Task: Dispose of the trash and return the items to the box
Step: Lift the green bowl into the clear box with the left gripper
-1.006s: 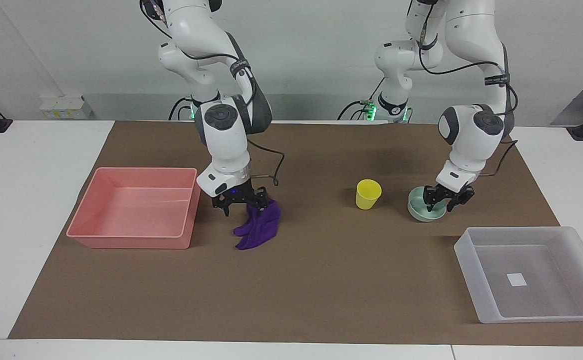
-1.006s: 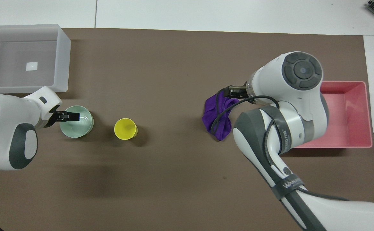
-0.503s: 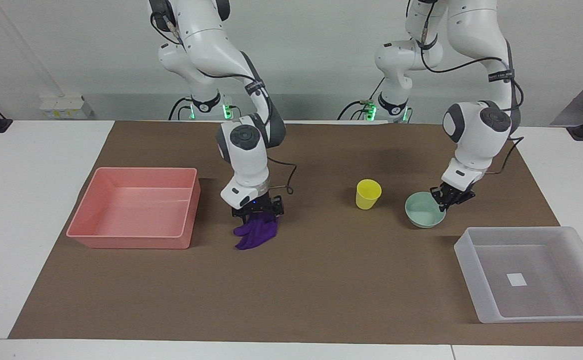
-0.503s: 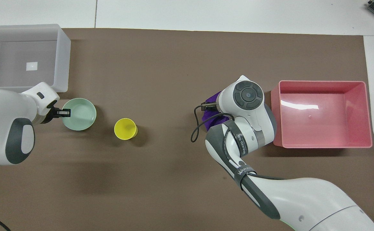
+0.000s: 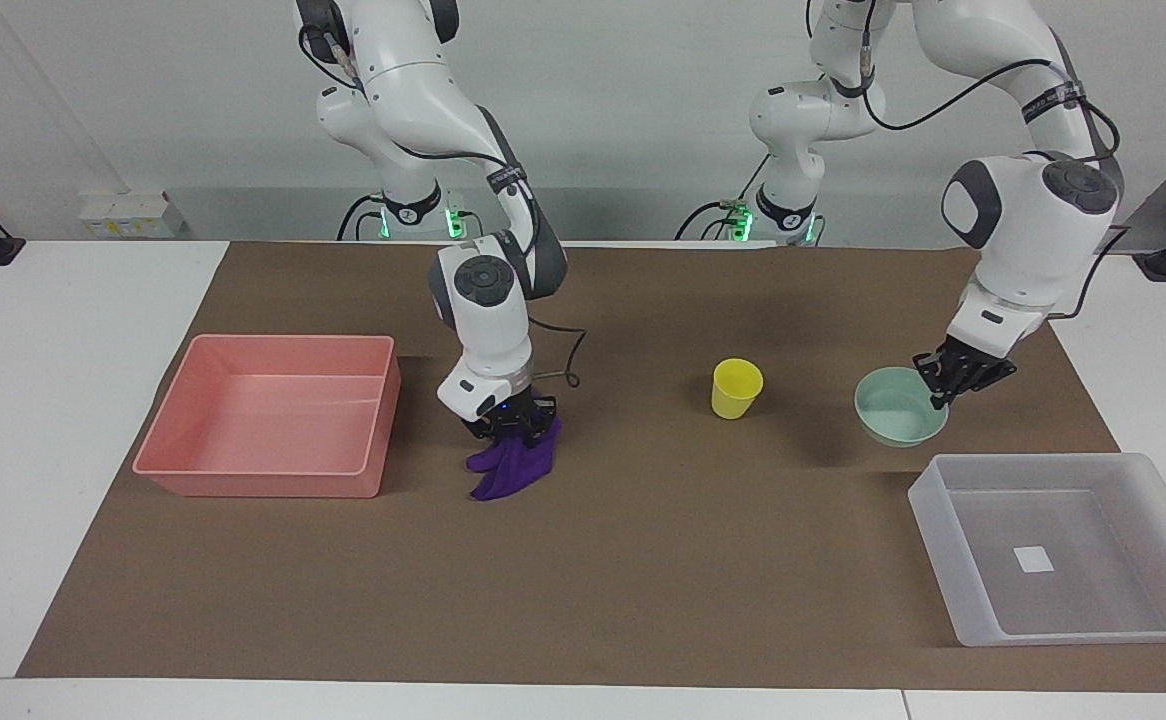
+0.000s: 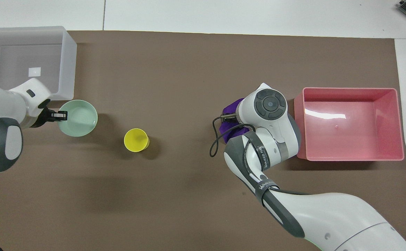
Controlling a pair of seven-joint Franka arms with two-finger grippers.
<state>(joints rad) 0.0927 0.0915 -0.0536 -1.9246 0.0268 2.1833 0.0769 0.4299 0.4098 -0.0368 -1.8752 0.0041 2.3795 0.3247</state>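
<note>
Our left pincer (image 5: 948,385) grips the rim of the pale mint-green round bowl (image 5: 898,406), lifted and tilted above the tabletop (image 5: 643,560), at about ten o'clock from the clear-white plastic box (image 5: 1063,545) in the facing view. That edge-only grip could let it slip.

Our right pincer (image 5: 511,428) is closing on the small purple cloth rag (image 5: 513,465), which lies on the brown mat beside the pink rectangular bin (image 5: 273,415); the trailing end might snag the bin's wall.

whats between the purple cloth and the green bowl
Only the yellow cup, upright on the brown mat. It stands apart from both the purple cloth and the green bowl, closer to the bowl. Both views show this.
</note>
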